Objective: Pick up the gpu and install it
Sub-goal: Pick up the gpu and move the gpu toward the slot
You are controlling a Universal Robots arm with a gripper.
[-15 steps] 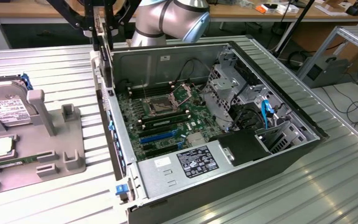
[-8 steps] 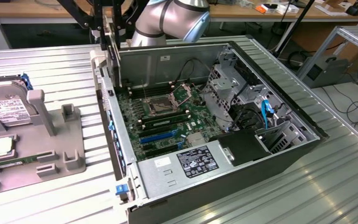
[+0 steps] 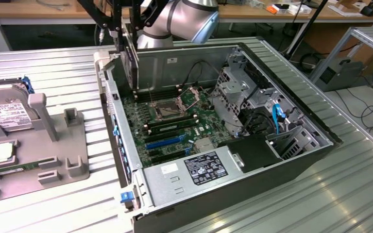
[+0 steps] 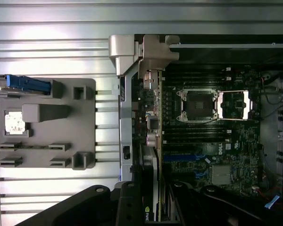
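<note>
1 arm [image 3: 181,19] is bent over 1 open computer case [image 3: 251,194], with the gripper [image 3: 123,34] pointed down. The claw is clamped on 1 gpu [image 3: 132,63], hung upright over the motherboard [image 3: 173,121] by the case's slotted wall. 1 hard drive [image 3: 5,114] is seen on 1 grey tray [image 3: 50,165].

Inspection count. One bench [image 3: 50,68] carries one open computer case [image 3: 173,65]. Inside the case there is one motherboard [image 3: 193,124], one processor socket [image 3: 163,110], one power supply [image 3: 203,170] and one blue cable [image 3: 277,119]. At least two blue slots [image 3: 165,142] are counted on the board. There is one gpu [image 3: 130,58], one robot arm [image 3: 180,19] and one gripper [image 4: 153,207]. One grey holder [image 3: 57,145] bears one hard drive [image 3: 5,114].
</note>
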